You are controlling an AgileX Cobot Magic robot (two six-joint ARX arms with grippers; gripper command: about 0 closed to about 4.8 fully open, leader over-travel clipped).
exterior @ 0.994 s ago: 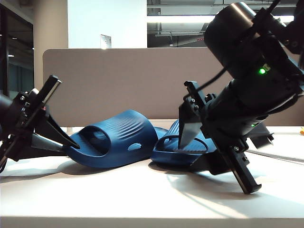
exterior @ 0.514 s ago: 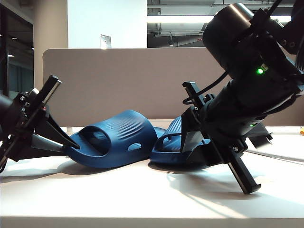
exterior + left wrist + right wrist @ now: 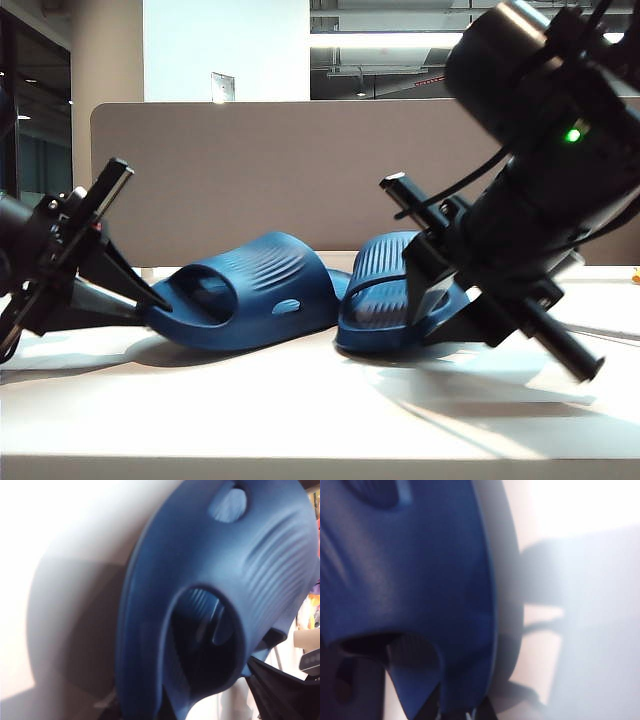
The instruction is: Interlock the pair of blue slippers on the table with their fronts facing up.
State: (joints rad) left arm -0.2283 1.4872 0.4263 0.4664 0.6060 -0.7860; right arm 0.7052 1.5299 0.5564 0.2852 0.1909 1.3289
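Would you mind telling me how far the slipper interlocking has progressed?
Done: the left gripper is shut on the left navy foam slipper, and the right gripper on the right one. In hand: both tilted, nearly touching. Left: interlocking them, fronts up, on the cream table.

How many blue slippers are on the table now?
2. The left slipper lies at the left pincer; the right slipper is beside it, held at the right pincer. None seems hidden.
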